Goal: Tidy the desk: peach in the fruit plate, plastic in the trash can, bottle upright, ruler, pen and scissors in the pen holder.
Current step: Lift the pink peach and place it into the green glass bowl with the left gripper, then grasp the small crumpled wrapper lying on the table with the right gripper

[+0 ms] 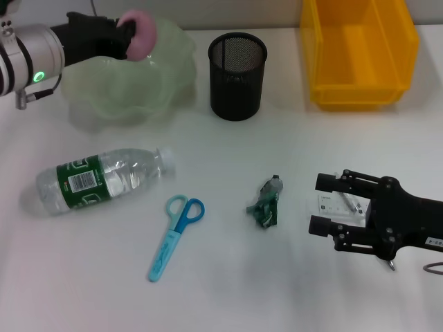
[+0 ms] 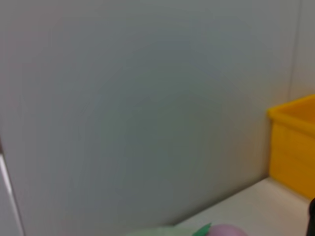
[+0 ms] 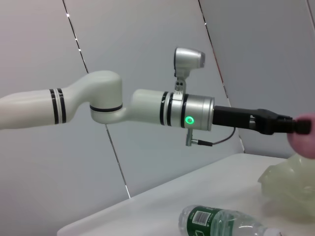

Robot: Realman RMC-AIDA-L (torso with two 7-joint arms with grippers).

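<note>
My left gripper (image 1: 130, 34) is shut on the pink peach (image 1: 142, 32) and holds it above the pale green fruit plate (image 1: 118, 90) at the back left. The peach also shows in the left wrist view (image 2: 224, 230) and in the right wrist view (image 3: 305, 142). The clear bottle (image 1: 104, 178) with a green label lies on its side at the left. Blue scissors (image 1: 175, 235) lie in front of it. A crumpled green plastic scrap (image 1: 266, 203) lies at the middle. The black mesh pen holder (image 1: 237, 76) stands at the back. My right gripper (image 1: 324, 204) is open over a clear ruler (image 1: 332, 204) and a pen (image 1: 351, 203).
A yellow bin (image 1: 360, 52) stands at the back right. The table's far edge meets a grey wall.
</note>
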